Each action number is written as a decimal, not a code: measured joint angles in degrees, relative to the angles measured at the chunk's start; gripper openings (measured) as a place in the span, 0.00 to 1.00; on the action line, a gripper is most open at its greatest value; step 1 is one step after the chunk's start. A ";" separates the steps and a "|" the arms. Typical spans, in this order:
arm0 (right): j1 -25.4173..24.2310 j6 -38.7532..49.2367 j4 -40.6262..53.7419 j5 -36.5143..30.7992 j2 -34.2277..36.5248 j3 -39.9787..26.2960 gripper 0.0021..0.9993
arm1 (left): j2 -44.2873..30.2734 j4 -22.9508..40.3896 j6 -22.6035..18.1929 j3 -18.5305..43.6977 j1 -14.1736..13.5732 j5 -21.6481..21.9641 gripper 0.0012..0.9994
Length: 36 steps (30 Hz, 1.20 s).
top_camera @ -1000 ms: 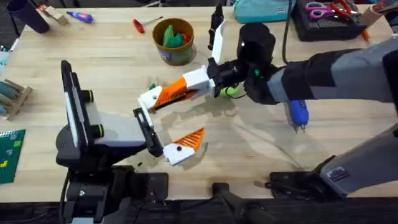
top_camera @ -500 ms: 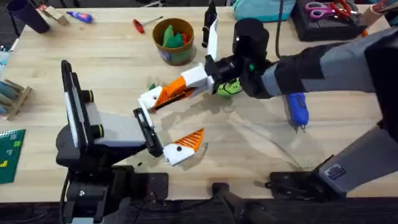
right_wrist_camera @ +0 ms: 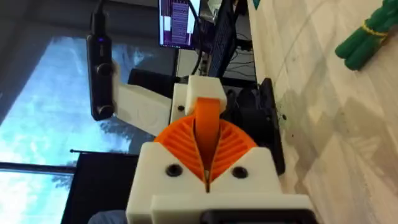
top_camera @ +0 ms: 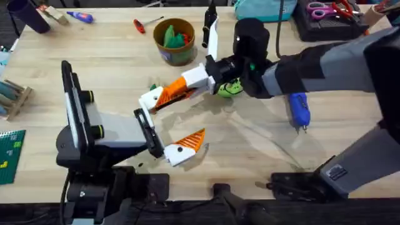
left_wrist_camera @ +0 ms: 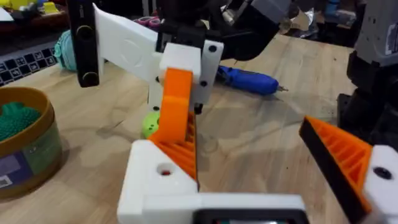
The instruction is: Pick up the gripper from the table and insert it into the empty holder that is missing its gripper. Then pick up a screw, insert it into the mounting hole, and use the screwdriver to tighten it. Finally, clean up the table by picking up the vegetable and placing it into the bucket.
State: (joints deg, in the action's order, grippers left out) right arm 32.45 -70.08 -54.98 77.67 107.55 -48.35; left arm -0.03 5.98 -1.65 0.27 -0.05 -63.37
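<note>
My right gripper [top_camera: 189, 85] is shut on the orange ribbed tip of the gripper [top_camera: 164, 95], holding it slanted over the table. The gripper's white base [left_wrist_camera: 155, 186] sits at the end of the holder [top_camera: 144, 124], the black bracket on the stand's grey block [top_camera: 115, 130]; whether it is seated I cannot tell. The like finger with a black dot [top_camera: 185, 146] stands a wide gap away. A green vegetable [top_camera: 230, 89] lies just beside my right gripper. The ochre bucket [top_camera: 164, 53] at the back holds green pieces. A blue screwdriver [top_camera: 299, 112] lies to the right.
A red-handled tool [top_camera: 139, 25] and a blue marker [top_camera: 80, 17] lie at the back, with a dark purple cup [top_camera: 28, 15] at the back left. A black tray with scissors [top_camera: 325, 15] is back right. A wooden rack [top_camera: 12, 97] and a green board [top_camera: 9, 156] line the left edge.
The right arm shifted slightly left and back between one second and half a second ago, still gripping the gripper. Nothing has moved since.
</note>
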 joint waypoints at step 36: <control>2.24 -0.17 0.37 0.46 1.44 -1.16 0.72 | 0.00 0.04 -0.04 0.02 0.13 -0.46 0.99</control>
State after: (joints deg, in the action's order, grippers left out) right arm 34.69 -70.26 -54.61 78.13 108.98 -49.52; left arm -0.03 6.02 -1.69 0.30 0.08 -63.83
